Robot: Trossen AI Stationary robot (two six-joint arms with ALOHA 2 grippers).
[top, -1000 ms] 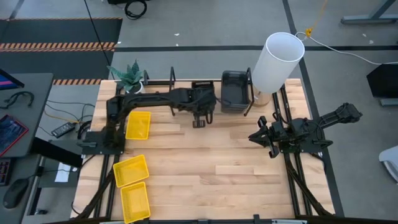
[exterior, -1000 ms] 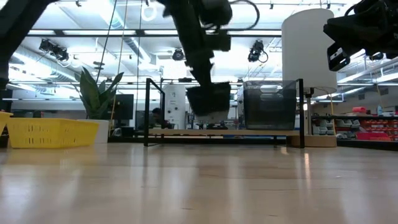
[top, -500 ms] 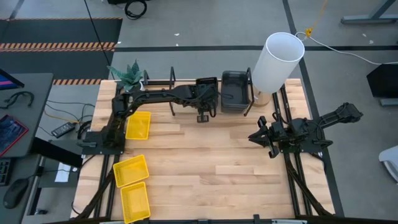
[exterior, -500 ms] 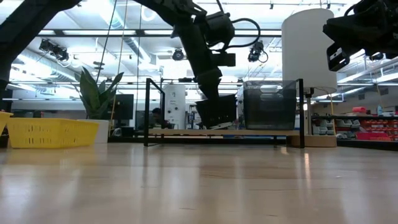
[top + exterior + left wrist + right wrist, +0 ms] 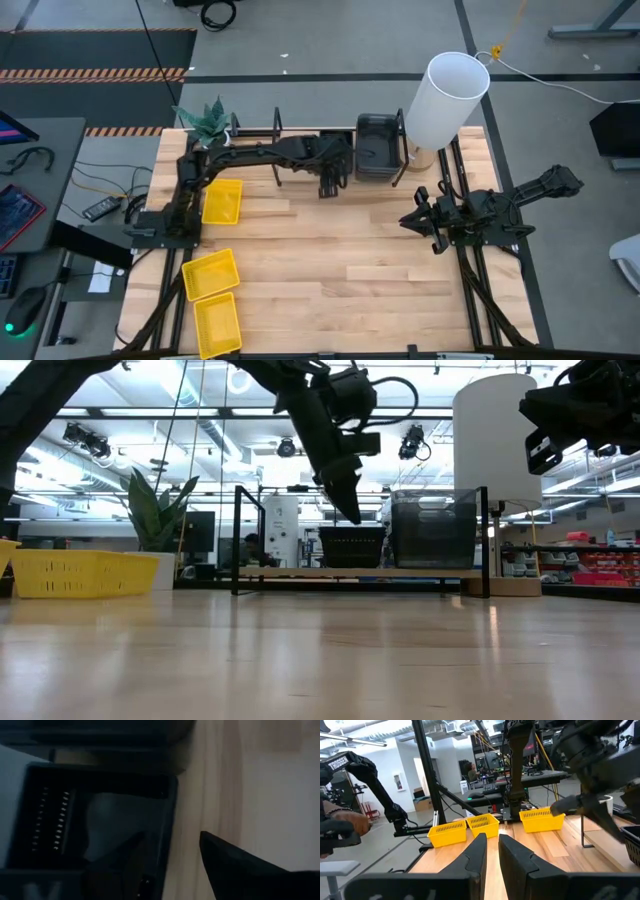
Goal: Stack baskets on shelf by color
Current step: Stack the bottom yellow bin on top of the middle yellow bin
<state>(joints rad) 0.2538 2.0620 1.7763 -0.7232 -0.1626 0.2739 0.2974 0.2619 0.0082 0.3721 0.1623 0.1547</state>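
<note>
a black mesh basket (image 5: 351, 547) sits on the shelf (image 5: 262, 135) beside the dark grey baskets (image 5: 376, 146), the left hand (image 5: 328, 183) open just above it, three yellow baskets (image 5: 211, 274) wait on the open counter (image 5: 340, 270), and the right hand (image 5: 420, 218), near-closed and empty, hovers well clear.

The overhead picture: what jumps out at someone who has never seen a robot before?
Probably the three bright yellow baskets lying along the table's left side, and the tall white cylinder at the far right corner. Next, the left arm stretched across to the black shelf at the back, its hand just above a black basket sitting there beside a dark grey basket. The right hand waits by the right edge.
</note>
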